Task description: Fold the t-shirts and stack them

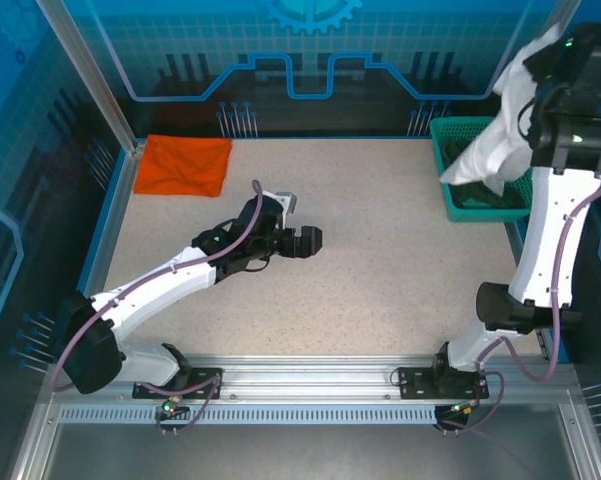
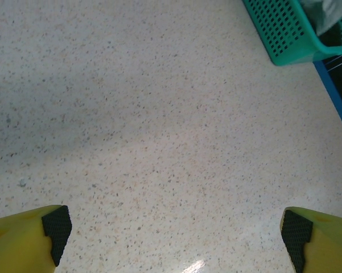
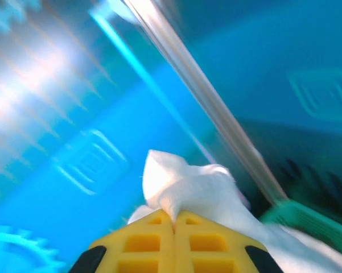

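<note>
Right arm is up high at the far right corner, and the right gripper (image 3: pixel 174 219) has its yellow fingers pressed together on a bunch of the white t-shirt (image 3: pixel 188 190). Cloth puffs out just above the tips. From overhead, the white t-shirt (image 1: pixel 495 140) hangs down from that raised arm, with its lower end draped over the green basket (image 1: pixel 445 135) at the table's right edge. Whether the hem touches the basket floor, I cannot tell.

Over on the far left corner of the table (image 1: pixel 380 290), the orange t-shirt (image 1: pixel 185 165) lies folded flat, well apart from both arms.

The left gripper (image 1: pixel 305 242) reaches out low over the middle of the table. Its jaws are spread wide, black pads (image 2: pixel 58 233) at either side, with nothing but bare speckled tabletop between them. The basket's corner (image 2: pixel 279 28) sits up ahead to its right.
</note>
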Controlling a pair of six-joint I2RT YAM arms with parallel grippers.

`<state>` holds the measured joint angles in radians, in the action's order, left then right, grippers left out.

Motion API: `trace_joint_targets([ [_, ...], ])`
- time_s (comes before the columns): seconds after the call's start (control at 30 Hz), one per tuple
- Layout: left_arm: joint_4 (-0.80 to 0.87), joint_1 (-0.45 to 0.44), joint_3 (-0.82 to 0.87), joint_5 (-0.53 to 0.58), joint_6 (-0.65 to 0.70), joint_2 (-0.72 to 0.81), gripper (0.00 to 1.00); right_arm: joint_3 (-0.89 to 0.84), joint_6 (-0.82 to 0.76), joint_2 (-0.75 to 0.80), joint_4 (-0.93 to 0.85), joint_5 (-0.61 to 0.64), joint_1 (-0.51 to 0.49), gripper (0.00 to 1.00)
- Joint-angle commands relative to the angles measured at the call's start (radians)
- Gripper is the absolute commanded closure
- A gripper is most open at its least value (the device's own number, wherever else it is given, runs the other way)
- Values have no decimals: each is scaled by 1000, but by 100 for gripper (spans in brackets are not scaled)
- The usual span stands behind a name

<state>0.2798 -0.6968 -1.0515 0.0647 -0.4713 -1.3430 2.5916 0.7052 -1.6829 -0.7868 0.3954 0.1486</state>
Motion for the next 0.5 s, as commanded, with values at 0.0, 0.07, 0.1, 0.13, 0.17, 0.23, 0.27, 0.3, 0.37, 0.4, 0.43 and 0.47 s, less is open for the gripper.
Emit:
trace_joint_targets([
  [0.0, -22, -6, -47, 7, 34, 11, 2, 143, -30, -28, 50, -218, -27, 100],
  [0.07, -18, -5, -54, 38, 43, 34, 1, 146, 15, -18, 66, -326, -47, 100],
  [0.1, -12, -5, -57, 62, 51, 49, 1, 134, 30, -10, 67, -368, -67, 100],
  [0.13, -3, -4, -61, 92, 57, 63, 1, 113, 34, 0, 66, -388, -99, 100],
  [0.17, 12, -3, -65, 134, 64, 80, 1, 74, 28, 14, 66, -412, -148, 100],
  [0.23, 41, 2, -71, 231, 69, 116, 1, 0, 19, 29, 70, -452, -238, 100],
  [0.27, 48, 9, -68, 260, 71, 137, 1, -30, 4, 24, 68, -479, -295, 100],
  [0.3, 52, 16, -62, 290, 72, 161, 1, -45, -19, 10, 48, -496, -354, 100],
  [0.37, 79, 27, -53, 369, 61, 201, 1, -49, -50, -47, -24, -493, -452, 100],
  [0.4, 113, 33, -51, 426, 44, 217, 1, -45, -51, -86, -75, -485, -490, 100],
  [0.43, 149, 36, -48, 481, 22, 229, 1, -48, -48, -127, -116, -479, -514, 100],
  [0.47, 195, 41, -49, 538, -8, 243, 1, -48, -51, -179, -158, -479, -539, 100],
])
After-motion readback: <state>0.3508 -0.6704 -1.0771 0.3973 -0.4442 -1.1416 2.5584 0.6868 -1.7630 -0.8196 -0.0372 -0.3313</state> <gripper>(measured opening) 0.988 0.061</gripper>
